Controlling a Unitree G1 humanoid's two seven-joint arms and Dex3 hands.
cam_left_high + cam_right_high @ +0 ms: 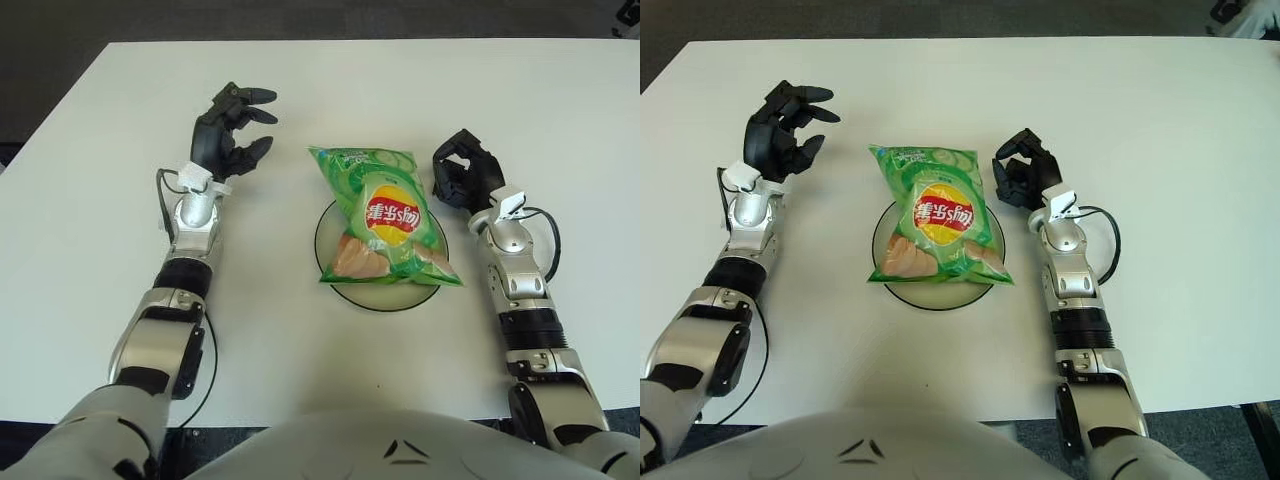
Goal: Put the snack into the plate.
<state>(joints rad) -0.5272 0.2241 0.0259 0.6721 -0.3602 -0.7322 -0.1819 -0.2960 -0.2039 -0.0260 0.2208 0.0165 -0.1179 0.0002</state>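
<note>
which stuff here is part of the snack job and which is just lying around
Part of the job:
- green crinkly chip bag, lying on the plate
- round dark-rimmed plate
- left hand, left of the bag, fingers relaxed, holding nothing

Just there:
- right hand, idle right of the bag
- white table

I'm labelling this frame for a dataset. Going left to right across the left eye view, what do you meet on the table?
Left hand → green snack bag, lying on the plate → right hand.
</note>
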